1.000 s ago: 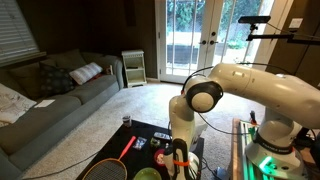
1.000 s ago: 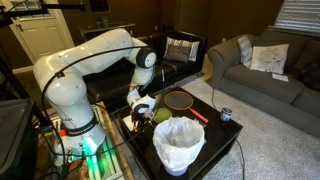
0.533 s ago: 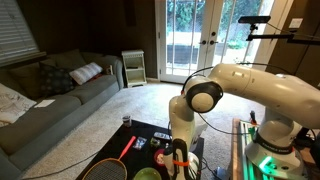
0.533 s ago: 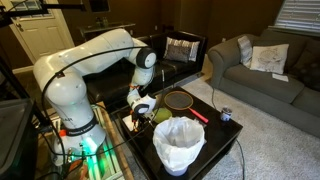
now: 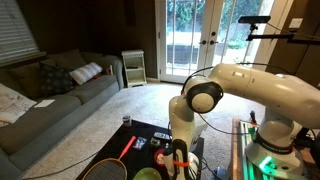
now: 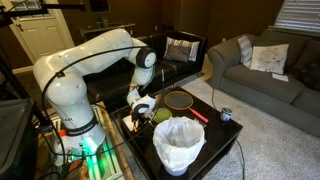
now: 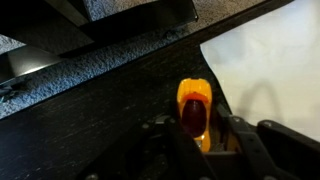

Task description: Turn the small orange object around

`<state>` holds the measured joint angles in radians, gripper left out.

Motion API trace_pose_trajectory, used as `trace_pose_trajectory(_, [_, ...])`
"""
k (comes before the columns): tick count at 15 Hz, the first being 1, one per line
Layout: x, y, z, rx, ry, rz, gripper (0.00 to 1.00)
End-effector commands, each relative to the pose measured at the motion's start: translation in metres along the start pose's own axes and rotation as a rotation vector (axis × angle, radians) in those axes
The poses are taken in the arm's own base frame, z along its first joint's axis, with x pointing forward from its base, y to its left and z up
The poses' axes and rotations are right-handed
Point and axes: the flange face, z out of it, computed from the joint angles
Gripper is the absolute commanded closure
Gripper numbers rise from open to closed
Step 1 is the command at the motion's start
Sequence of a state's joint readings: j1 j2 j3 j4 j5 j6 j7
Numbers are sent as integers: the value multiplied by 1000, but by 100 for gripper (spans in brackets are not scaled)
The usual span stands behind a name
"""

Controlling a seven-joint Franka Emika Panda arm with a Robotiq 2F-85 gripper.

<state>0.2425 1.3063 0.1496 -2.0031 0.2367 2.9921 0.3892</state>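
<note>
One step looks done: the gripper [image 7: 200,142] is clamped on the small orange object [image 7: 194,105], fingers tight against both its flanks. It sits low centre in the wrist view, on the dark table [image 7: 90,120] beside the white sheet [image 7: 270,70]. The turn itself is judged not yet made.

- small orange object [image 7: 194,102]: lower end hidden between fingers of the tool [image 7: 198,128], wrist view; contact not discernible.
- tool: dark, blurred, cut by bottom edge.
- racket [image 5: 108,170]: head cut by bottom edge, exterior view.
- green disc [image 5: 147,174]: lower part cut off.
- white sheet [image 7: 270,70]: overexposed, cut by right edge.
- can-like item [image 6: 226,115] on the surface [image 6: 222,133]: too small to identify.
</note>
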Motion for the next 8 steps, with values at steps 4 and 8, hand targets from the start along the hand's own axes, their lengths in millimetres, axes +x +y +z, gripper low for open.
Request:
trace_pose_trajectory(4, [2, -7, -14, -86, 19, -15, 91])
trace_pose_trajectory(8, [9, -15, -19, -127, 5, -75, 91])
